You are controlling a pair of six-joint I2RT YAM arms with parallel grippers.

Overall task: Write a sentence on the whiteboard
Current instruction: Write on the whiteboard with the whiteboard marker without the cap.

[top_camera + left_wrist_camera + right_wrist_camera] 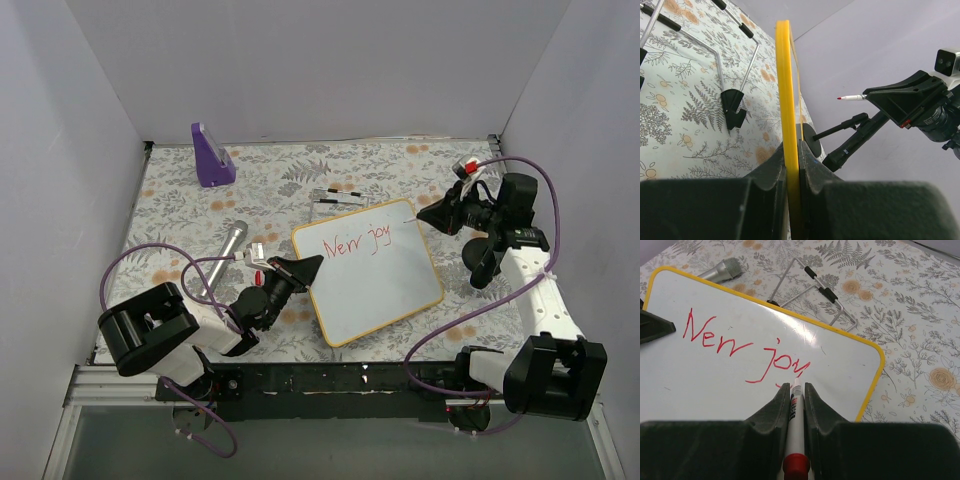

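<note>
- Yellow-framed whiteboard (380,290) bears the red sentence (358,242) "New joy".
- Left fingers (765,176) clamped on whiteboard's edge.
- Right fingers (772,412) clamped on red marker (796,414), tip near whiteboard's writing.

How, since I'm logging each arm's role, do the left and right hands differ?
The left hand clamps the whiteboard by its yellow edge; the right hand grips a marker. The left hand sits at the board's left edge, the right hand at its right end, by the sentence. Both are shut.
</note>
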